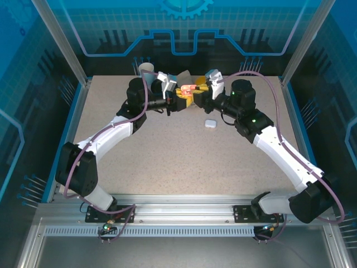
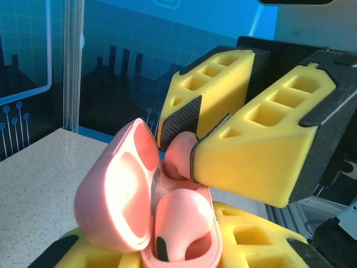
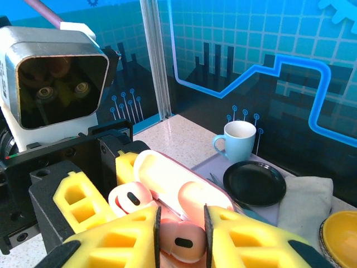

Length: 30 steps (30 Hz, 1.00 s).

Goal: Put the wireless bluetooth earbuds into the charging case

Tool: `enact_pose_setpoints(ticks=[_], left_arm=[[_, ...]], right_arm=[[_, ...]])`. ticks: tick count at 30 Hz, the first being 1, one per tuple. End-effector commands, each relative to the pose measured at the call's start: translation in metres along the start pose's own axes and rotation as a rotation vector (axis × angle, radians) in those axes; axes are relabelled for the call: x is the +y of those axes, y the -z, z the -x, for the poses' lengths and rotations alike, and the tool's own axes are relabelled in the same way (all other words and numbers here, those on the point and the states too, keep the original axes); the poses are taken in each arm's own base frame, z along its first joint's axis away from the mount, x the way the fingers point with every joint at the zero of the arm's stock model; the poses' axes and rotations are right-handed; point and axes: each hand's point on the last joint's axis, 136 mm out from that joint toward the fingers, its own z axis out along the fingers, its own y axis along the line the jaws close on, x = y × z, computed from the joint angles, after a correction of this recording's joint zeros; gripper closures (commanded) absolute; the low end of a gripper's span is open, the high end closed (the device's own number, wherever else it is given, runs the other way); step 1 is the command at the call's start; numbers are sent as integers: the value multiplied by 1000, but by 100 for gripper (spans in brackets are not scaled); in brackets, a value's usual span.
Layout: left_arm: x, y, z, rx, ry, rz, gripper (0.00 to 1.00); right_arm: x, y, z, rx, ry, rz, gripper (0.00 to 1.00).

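Far middle of the table (image 1: 167, 162): left gripper (image 1: 177, 103) clamped tight on the open pink case (image 2: 111, 195) (one pink earbud (image 2: 181, 223) sits in its well). The right gripper (image 3: 181, 240), jaws only narrowly apart, pinches the other earbud (image 2: 179, 153) at the case's mouth, just beside the seated one. A white case (image 1: 210, 124) lies on the table near the right arm.
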Motion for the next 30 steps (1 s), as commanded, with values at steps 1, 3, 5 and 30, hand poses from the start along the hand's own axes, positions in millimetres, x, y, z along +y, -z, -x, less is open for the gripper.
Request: enact_pose_setpoints(ticks=[1,3,5,30], left_arm=[[2,-2,21,-49,-54,13,100],[2,-2,22,-50,-53,10,100],[2,-3,20,-47,-49,6,100],[-3,-3,11,-38,-40,-22,100]], right_arm=[[22,3,3,13,41,55,74],[22,2,3,14,40,54,73],[23,0,4,14,41,54,71],[-8,4,30,-51,-59,-74,40]])
